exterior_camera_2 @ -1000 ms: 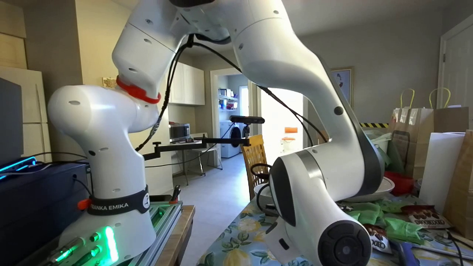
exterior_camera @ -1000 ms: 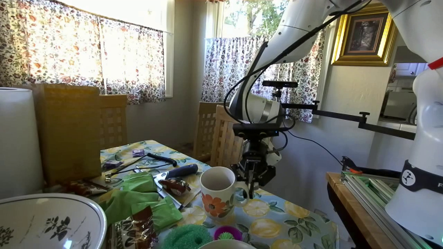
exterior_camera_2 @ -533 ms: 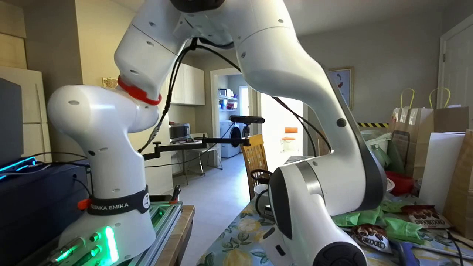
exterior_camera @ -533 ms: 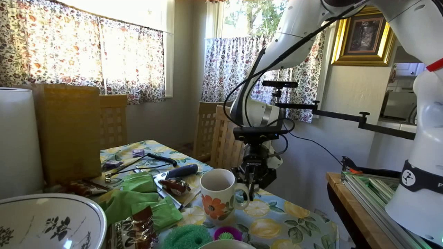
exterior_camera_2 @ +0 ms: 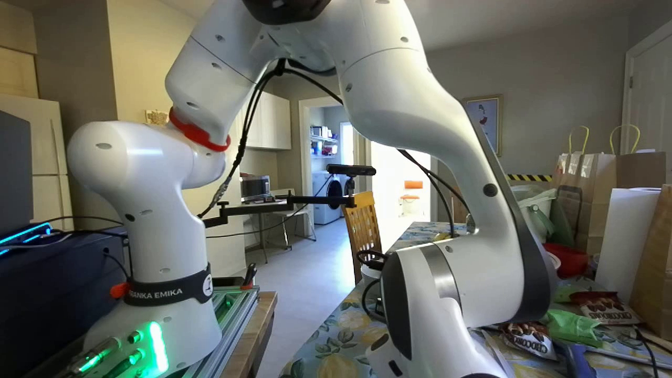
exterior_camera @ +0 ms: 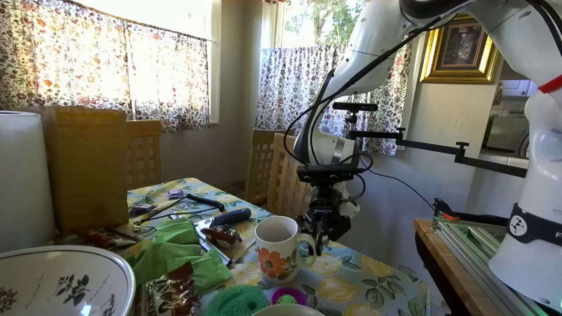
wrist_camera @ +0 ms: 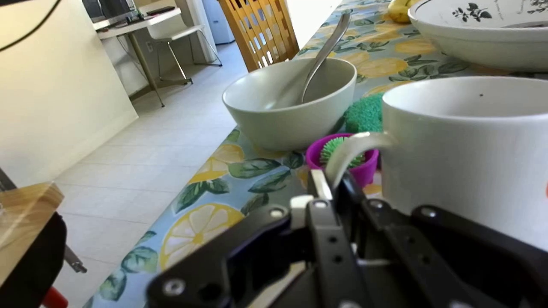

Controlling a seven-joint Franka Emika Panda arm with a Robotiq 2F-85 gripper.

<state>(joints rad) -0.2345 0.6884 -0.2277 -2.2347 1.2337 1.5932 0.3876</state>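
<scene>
– Wrist view first: clenched or released?

– Clenched on the handle (wrist_camera: 349, 149) of a white ceramic mug (wrist_camera: 462, 167), pinching it within the black Robotiq gripper (wrist_camera: 335, 188). From the gripper, puts the mug's body at three o'clock, a purple cup (wrist_camera: 366, 173) of green bristles (wrist_camera: 332, 147) at twelve, and a pale bowl (wrist_camera: 282, 124) with a metal spoon (wrist_camera: 327, 55) at eleven.

– Now in an exterior view, with the mug as dial centre?

– Shows an orange flower (exterior_camera: 271, 263) on the mug and the gripper at three o'clock, by the handle. Adds a green mesh scrubber (exterior_camera: 237, 300) at seven, green packets (exterior_camera: 202, 270) at nine and a blue-handled tool (exterior_camera: 232, 216) at ten on the lemon-print tablecloth (exterior_camera: 338, 287). Cannot tell mug resting from mug lifted.

– And in an exterior view past the white arm (exterior_camera_2: 420, 100)?

– Cannot make out mug or gripper there. From mid-frame, shows a handled paper bag (exterior_camera_2: 585, 184) at three o'clock and chocolate snack bags (exterior_camera_2: 604, 310) at four.
</scene>
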